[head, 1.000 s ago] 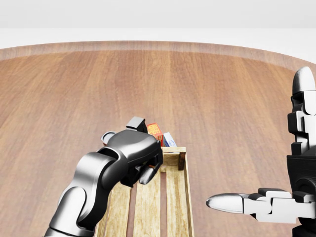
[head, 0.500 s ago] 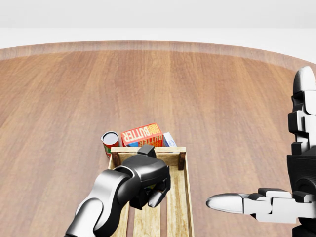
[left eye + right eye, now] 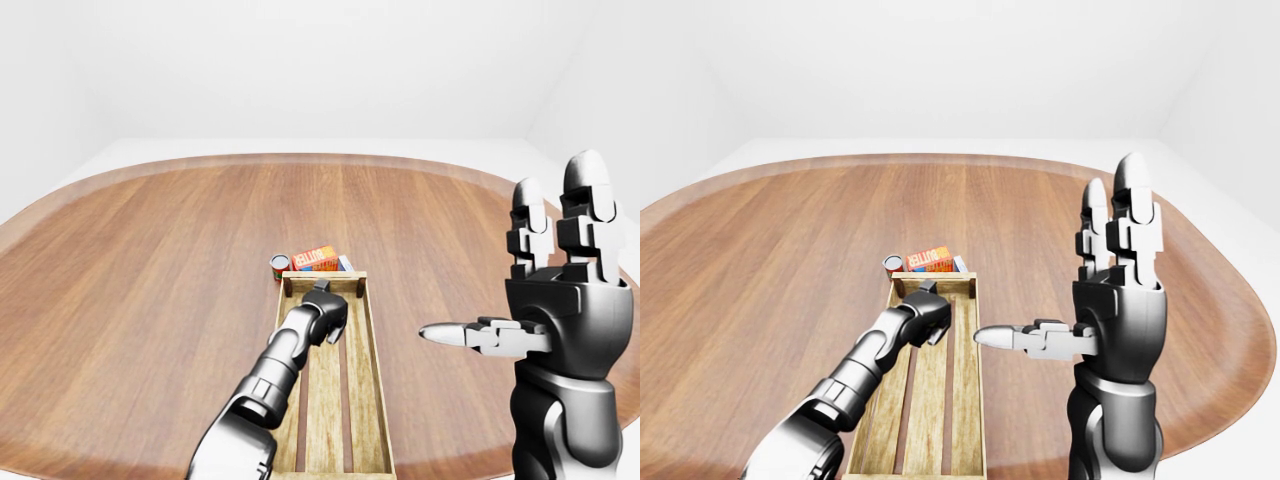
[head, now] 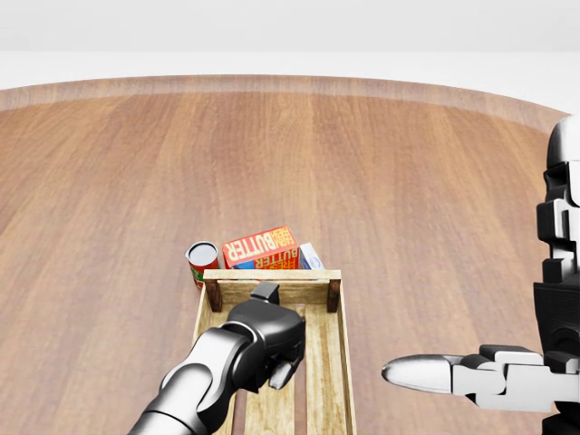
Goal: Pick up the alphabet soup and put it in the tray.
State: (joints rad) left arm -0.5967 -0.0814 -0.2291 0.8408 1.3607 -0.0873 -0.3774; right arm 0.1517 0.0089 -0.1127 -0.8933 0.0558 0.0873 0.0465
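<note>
The alphabet soup (image 4: 201, 261) stands upright on the tabletop (image 4: 408, 181), just outside the tray (image 4: 329, 362) at its upper-left corner. Left hand (image 4: 268, 343) over the tray, fingers curled together, empty. Right hand (image 3: 560, 300) raised, fingers spread apart.

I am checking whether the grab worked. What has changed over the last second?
The left hand pulled back from the alphabet soup and butter box, toward the bottom of the head view, and now hangs over the tray, holding nothing. The right hand barely moved, fingers still spread. The can, the boxes and the tray stayed put; the can is still on the table outside the tray.
</note>
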